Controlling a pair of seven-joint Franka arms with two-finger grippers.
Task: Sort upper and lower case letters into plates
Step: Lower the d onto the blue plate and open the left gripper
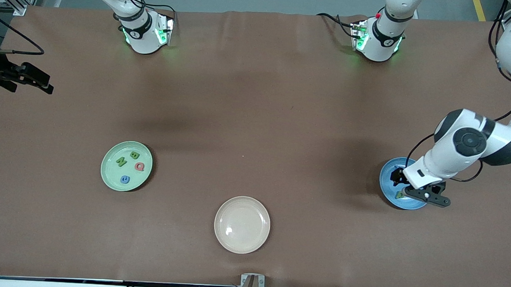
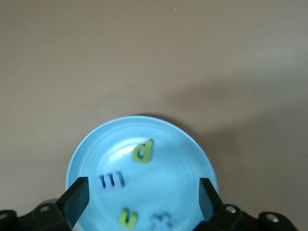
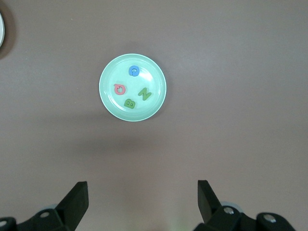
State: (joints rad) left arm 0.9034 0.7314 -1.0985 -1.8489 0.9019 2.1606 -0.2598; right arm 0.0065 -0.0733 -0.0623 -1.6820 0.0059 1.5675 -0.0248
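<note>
The sky blue plate (image 1: 388, 184) lies at the left arm's end of the table. My left gripper (image 1: 399, 184) hangs low over it, open, with nothing between its fingers. In the left wrist view the blue plate (image 2: 178, 163) holds a green p (image 2: 143, 151), a blue m (image 2: 111, 181), a green n (image 2: 128, 217) and another blue letter (image 2: 161, 221), with the left gripper (image 2: 143, 195) spread wide above them. The mint green plate (image 1: 107, 171) carries a green N (image 1: 121, 161), green B (image 1: 134, 155), pink-red Q (image 1: 139, 167) and a blue letter (image 1: 125, 179). My right gripper (image 1: 36, 81) waits open, high over the right arm's end of the table.
A cream-beige plate (image 1: 242, 224) with nothing in it lies nearest the front camera, between the two other plates. From the right wrist view the mint plate (image 3: 108, 72) shows far below the right gripper (image 3: 143, 195). Brown cloth covers the table (image 1: 256, 117).
</note>
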